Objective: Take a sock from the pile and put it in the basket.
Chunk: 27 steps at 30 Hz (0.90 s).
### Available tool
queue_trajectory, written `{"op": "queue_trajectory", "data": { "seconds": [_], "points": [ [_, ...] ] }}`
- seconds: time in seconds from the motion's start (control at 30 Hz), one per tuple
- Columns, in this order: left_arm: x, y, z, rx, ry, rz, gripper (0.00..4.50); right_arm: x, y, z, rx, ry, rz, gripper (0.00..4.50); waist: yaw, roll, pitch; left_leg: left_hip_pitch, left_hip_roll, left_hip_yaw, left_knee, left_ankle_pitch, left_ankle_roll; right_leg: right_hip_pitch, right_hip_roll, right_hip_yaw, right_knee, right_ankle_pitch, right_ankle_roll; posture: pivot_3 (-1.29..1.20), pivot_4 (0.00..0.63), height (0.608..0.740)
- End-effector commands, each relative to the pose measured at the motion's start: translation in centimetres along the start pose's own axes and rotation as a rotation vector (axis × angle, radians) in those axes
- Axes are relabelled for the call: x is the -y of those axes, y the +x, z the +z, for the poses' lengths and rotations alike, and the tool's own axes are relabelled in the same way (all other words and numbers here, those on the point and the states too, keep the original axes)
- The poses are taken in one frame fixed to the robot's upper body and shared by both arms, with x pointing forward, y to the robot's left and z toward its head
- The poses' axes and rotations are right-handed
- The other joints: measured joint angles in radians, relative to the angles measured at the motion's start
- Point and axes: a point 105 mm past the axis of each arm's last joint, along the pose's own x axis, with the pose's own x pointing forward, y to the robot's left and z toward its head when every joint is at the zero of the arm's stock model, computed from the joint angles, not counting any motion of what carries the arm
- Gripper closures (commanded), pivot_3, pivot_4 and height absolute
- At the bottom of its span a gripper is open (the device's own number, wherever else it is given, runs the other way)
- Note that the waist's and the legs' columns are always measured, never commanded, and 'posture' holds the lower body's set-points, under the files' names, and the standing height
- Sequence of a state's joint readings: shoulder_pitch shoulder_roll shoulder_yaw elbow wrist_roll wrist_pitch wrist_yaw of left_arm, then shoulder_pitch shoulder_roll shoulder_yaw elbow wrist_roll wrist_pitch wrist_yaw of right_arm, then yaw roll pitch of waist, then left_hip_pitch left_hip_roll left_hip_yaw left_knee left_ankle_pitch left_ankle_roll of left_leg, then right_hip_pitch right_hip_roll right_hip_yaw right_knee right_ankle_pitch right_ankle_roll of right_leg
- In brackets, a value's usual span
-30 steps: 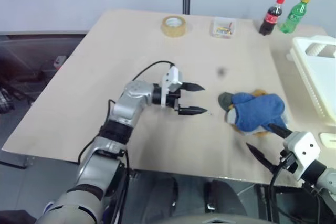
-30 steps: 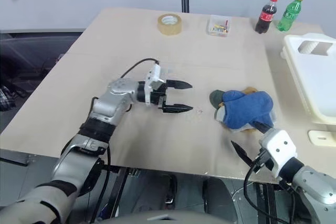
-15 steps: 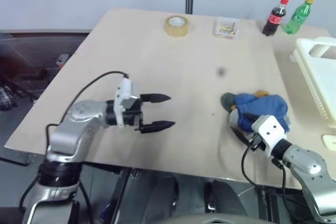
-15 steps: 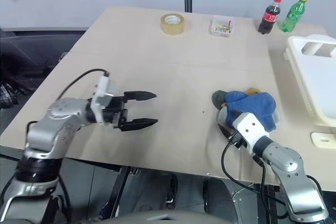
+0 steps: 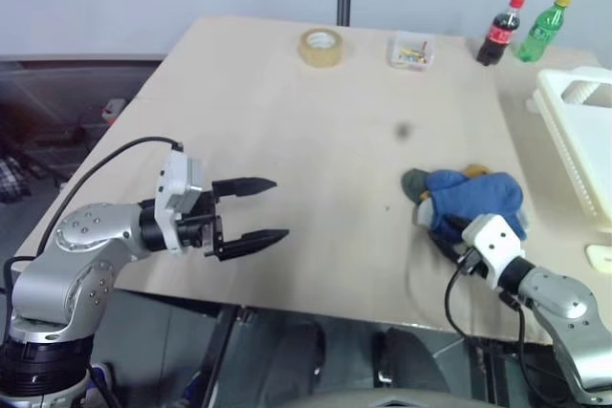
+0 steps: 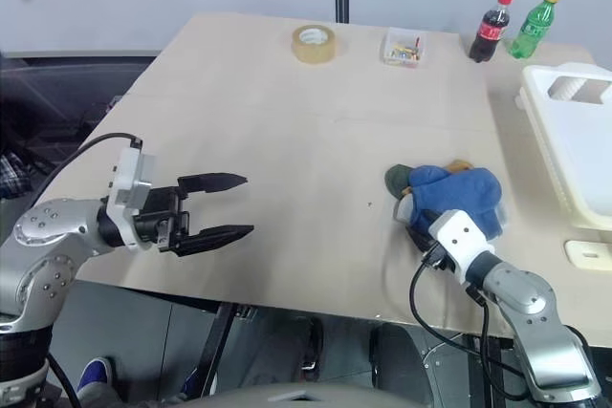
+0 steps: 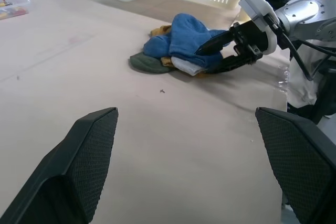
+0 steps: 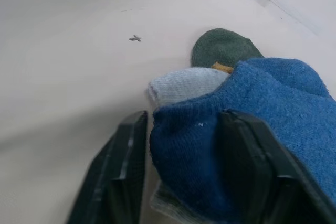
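Currently, in your head views, the pile (image 5: 464, 200) sits on the near right part of the table (image 5: 287, 102), with the sock (image 5: 475, 196) on top. The right gripper (image 8: 181, 145) is pushed into the pile's near edge; from here you cannot tell how its fingers stand. The left gripper (image 5: 256, 209) hovers over the near left part of the table, well apart from the pile, its 2 fingers spread wide with nothing between them. The basket (image 5: 581, 131) stands at the right edge. At the far side: a tape roll (image 5: 318, 47), a small clear box (image 5: 409, 51) and 2 bottles (image 5: 521, 30).

Left wrist view: you see the right gripper's fingers straddling the blue sock's near end.

Right wrist view: the 2 fingers stand on either side of a fold of the blue sock, only the right one touching it; a light grey sock (image 8: 181, 86) and a dark green sock (image 8: 223, 48) lie just beside.
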<state>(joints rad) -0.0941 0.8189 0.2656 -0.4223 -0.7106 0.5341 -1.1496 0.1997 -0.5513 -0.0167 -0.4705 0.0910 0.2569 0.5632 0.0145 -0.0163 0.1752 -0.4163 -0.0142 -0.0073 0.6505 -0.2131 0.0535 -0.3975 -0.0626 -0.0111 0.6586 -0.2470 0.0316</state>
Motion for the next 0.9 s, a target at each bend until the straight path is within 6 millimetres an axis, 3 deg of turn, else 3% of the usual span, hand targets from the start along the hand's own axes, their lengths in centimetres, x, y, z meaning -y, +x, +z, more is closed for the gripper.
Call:
{"op": "queue_trajectory", "data": {
  "seconds": [0.03,0.1,0.13,0.9],
  "points": [
    [0.3,-0.2,1.0,0.012,0.045,0.004,0.0,0.8,-0.6,1.1,0.036,-0.033,-0.017,3.51,0.0,0.0,0.0,0.0,0.0,0.0,0.0,0.0,0.0,0.0,0.0,0.0,0.0,0.0,0.0,0.0,0.15,0.74],
    [0.3,-0.2,1.1,0.013,0.046,0.004,0.0,0.8,-0.6,1.3,0.038,-0.034,-0.016,4.43,0.0,0.0,0.0,0.0,0.0,0.0,0.0,0.0,0.0,0.0,0.0,0.0,0.0,0.0,0.0,0.0,0.15,0.74],
    [0.3,-0.2,1.1,0.014,0.047,0.004,0.0,0.8,-0.6,1.3,0.041,-0.032,-0.015,4.47,0.0,0.0,0.0,0.0,0.0,0.0,0.0,0.0,0.0,0.0,0.0,0.0,0.0,0.0,0.0,0.0,0.15,0.74],
    [0.5,0.1,0.8,0.011,0.038,0.001,0.0,0.4,-0.7,1.9,0.067,0.067,0.048,4.47,0.0,0.0,0.0,0.0,0.0,0.0,-0.002,0.0,0.0,-0.001,-0.001,0.0,-0.001,0.0,0.0,0.0,0.15,0.74]
  ]
}}
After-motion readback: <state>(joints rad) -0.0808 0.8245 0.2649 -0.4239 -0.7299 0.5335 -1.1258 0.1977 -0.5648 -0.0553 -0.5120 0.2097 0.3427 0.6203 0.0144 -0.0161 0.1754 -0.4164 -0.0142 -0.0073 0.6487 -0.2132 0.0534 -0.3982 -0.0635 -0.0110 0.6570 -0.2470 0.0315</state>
